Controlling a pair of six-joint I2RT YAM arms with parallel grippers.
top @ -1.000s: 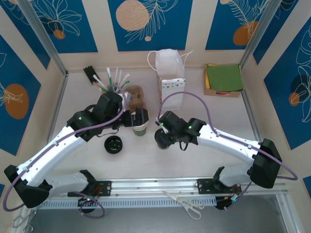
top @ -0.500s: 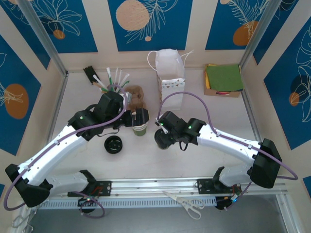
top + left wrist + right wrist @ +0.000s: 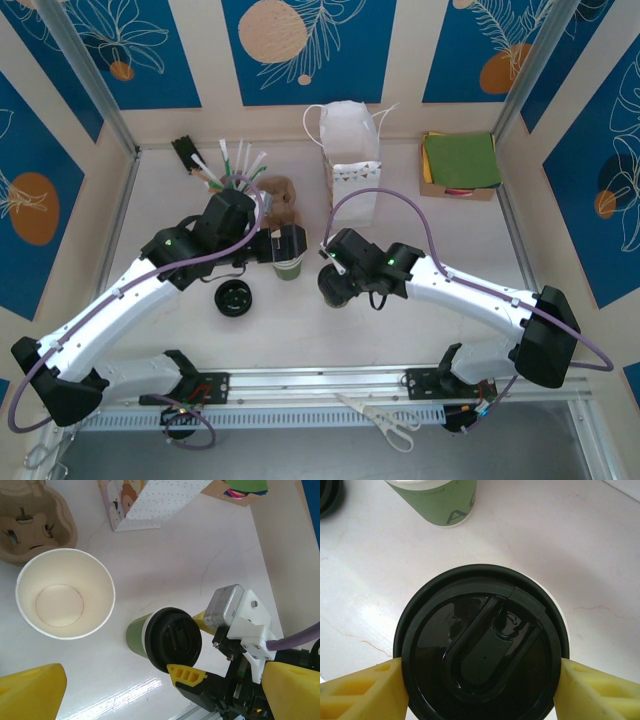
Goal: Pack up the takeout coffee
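The takeout coffee point(image 3: 480, 655), a dark green cup with a black lid, stands on the white table. My right gripper point(image 3: 480, 692) is shut on it, a yellow finger point(image 3: 360, 690) pressed to each side of the lid. In the top view this cup point(image 3: 333, 287) sits under the right gripper point(image 3: 336, 282), in front of the white bag point(image 3: 350, 160). In the left wrist view, my left gripper point(image 3: 160, 697) is open and holds nothing, with the coffee point(image 3: 167, 640) just ahead of it. In the top view it point(image 3: 289, 246) hangs over a lidless green cup point(image 3: 288, 265).
The lidless cup point(image 3: 65, 592) is empty and white inside. A lone black lid point(image 3: 232, 298) lies front left. A brown cup carrier point(image 3: 283, 200) and straws point(image 3: 232, 165) sit at the back left. A box of green napkins point(image 3: 460, 162) is back right. Scissors point(image 3: 388, 422) lie on the front rail.
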